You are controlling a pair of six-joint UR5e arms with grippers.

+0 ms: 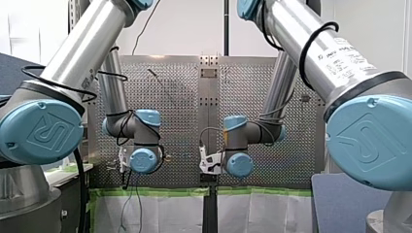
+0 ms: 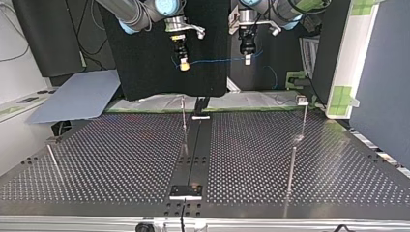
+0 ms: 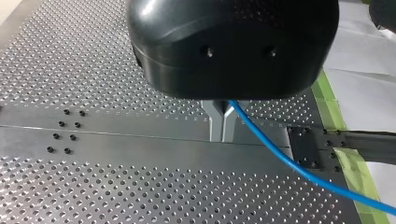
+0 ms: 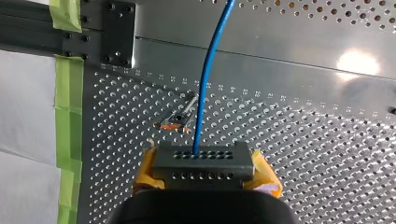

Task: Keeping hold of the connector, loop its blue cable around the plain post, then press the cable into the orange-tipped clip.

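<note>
The connector (image 4: 203, 161) is a small grey block with two rows of round holes on its face. It sits between the yellow pads of my right claw (image 4: 203, 171), which is closed on it from both sides, in the air above the table (image 4: 303, 140). The blue cable (image 4: 208, 79), thin and smooth, comes out of one hole in the upper row and goes straight away from the claw. In the top view it hangs almost level between the two claws, both high near the far side of the table. Further along, the cable passes through my left claw (image 3: 223, 122), whose two metal fingers are pressed together on it; from there it runs on in a gentle curve over the table. The orange-tipped clip (image 4: 175, 122) is on the table just ahead of the right claw, beside the line of the cable. The table is a perforated metal plate with a dark rail (image 2: 196, 145) along its middle, and thin posts (image 2: 291, 169) stand on it, well apart. Green tape (image 4: 69, 93) and a white sheet (image 4: 25, 116) border its edge
</note>
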